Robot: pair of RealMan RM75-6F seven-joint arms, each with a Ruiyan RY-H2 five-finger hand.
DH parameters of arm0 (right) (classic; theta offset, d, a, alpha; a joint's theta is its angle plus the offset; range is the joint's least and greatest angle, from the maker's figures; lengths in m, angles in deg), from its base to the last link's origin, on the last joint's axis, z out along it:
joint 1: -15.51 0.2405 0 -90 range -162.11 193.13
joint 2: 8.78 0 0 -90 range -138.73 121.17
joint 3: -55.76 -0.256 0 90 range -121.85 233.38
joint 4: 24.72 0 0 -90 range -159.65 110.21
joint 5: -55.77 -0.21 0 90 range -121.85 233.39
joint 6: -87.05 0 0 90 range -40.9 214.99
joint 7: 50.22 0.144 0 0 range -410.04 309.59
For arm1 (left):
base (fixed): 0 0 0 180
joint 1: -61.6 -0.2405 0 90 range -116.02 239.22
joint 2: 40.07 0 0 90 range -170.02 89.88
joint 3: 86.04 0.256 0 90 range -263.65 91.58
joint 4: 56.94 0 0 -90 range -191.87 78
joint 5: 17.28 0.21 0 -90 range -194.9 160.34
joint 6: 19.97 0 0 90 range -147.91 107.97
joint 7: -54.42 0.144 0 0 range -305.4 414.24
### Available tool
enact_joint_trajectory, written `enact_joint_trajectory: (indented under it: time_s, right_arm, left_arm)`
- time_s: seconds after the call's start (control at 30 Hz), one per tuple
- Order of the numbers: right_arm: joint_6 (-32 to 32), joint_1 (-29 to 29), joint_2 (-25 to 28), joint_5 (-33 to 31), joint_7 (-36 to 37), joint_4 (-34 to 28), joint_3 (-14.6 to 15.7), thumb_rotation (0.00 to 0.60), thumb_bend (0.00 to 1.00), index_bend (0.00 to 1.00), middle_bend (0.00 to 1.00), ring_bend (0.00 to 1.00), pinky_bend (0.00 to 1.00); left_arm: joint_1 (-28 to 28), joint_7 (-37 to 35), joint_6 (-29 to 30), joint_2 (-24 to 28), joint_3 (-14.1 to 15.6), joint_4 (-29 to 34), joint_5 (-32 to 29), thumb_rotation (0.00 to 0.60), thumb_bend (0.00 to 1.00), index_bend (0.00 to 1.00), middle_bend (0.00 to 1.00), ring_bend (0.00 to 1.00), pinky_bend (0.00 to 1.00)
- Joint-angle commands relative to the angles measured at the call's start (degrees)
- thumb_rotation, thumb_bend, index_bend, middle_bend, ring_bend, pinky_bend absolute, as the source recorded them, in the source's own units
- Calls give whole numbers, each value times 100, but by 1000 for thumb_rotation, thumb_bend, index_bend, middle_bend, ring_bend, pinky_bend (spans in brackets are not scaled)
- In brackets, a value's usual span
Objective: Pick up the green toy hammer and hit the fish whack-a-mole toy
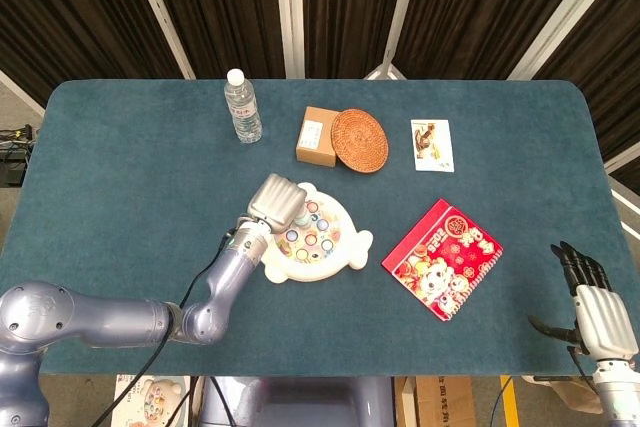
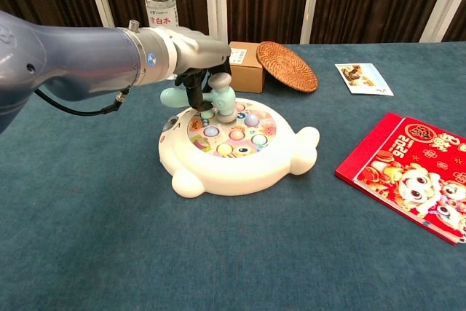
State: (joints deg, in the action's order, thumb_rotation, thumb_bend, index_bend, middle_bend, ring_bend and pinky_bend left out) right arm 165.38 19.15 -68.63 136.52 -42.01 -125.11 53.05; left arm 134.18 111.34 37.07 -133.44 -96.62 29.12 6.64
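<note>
Left hand (image 2: 191, 54) fingers (image 2: 195, 91) are clenched around the green toy hammer (image 2: 218, 98) handle, hammer head down on the pegs at the rear-left of the fish whack-a-mole toy (image 2: 237, 148), which sits mid-surface. Right hand (image 1: 598, 315) hovers over the surface's (image 1: 120, 177) near right corner, fingers straight, apart, holding nothing.
</note>
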Motion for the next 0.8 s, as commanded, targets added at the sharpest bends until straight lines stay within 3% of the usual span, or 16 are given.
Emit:
enact_joint_trajectory:
  time_s: [0.03, 0.43, 0.6, 0.8]
  right_arm:
    - [0, -2, 1, -2, 3, -7, 1, 600, 161, 0, 0, 0, 0]
    - [9, -3, 6, 4, -13, 8, 0, 600, 162, 0, 0, 0, 0]
    - [23, -4, 1, 22, -36, 12, 2, 600, 162, 0, 0, 0, 0]
    - [65, -15, -5, 74, -62, 28, 14, 600, 162, 0, 0, 0, 0]
  left_arm:
    - [14, 20, -11, -19, 31, -21, -8, 600, 699, 669, 556, 433, 573]
    - [0, -122, 135, 112, -44, 169, 89, 600, 699, 669, 556, 432, 572]
    - [-146, -294, 382, 451, -134, 560, 160, 600, 699, 669, 556, 433, 572]
    - [-536, -508, 788, 1023, 1, 1203, 290, 600, 698, 670, 559, 433, 572]
